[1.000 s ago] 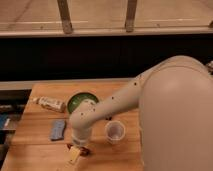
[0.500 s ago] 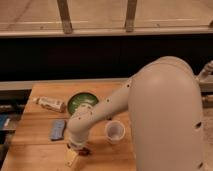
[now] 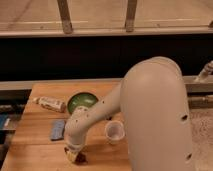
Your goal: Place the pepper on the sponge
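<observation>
Gripper low over wooden table — pepper seemingly beneath.

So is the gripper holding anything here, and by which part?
Cannot tell: the gripper sits low, right at the pepper, but any hold on it is hidden.

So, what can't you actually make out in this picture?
Camera view:
1. Whether the pincer, low near the table front edge, holds the pepper: too blurred.
2. Most of the pepper: hidden under the pincer.
3. Part of the table's right half: hidden behind the arm.
4. The pale item left of the bowl: too blurred to identify.
5. Part of the bowl: covered by the arm.
</observation>
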Motion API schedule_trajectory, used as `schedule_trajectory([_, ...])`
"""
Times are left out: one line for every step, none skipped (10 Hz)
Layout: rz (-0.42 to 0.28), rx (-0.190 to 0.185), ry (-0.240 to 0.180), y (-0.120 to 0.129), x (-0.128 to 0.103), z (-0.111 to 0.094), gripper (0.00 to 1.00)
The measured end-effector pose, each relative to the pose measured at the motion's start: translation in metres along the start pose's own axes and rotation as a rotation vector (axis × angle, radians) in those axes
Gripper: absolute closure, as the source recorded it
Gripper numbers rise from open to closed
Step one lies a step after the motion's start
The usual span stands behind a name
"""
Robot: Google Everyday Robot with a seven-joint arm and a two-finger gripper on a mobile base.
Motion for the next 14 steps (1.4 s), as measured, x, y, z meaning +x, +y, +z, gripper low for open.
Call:
schedule_trajectory([-0.006, -0.003, 0.0, 0.001, 0.0, 0.001, 0.83])
schedule_trajectory([-0.011, -0.005, -0.001, 0.001, 0.0, 0.001, 0.93])
schedule_trajectory([-0.014, -0.007, -0.003, 0.001, 0.0, 0.0, 0.99])
schedule_trajectory([-0.015, -0.005, -0.006, 0.001, 0.0, -0.002, 1.0])
schedule_trajectory([-0.015, -0.003, -0.005, 0.0, 0.001, -0.004, 1.0])
schedule_trajectory([-0.016, 0.002, -0.004, -0.003, 0.0, -0.011, 1.0])
schedule_trajectory([-0.014, 0.007, -0.003, -0.008, 0.0, -0.022, 1.0])
schedule_trajectory([-0.017, 0.016, -0.006, -0.016, -0.003, -0.038, 1.0])
schedule_trajectory([-0.022, 0.029, -0.003, -0.023, -0.004, -0.054, 1.0])
schedule_trajectory([-0.033, 0.048, -0.002, -0.036, -0.007, -0.072, 1.0])
schedule_trajectory([-0.043, 0.058, -0.002, -0.043, -0.01, -0.082, 1.0])
schedule_trajectory([-0.059, 0.068, -0.004, -0.048, -0.015, -0.089, 1.0])
schedule_trajectory([-0.077, 0.076, -0.007, -0.052, -0.021, -0.095, 1.0])
schedule_trajectory([-0.092, 0.082, -0.012, -0.058, -0.026, -0.1, 1.0])
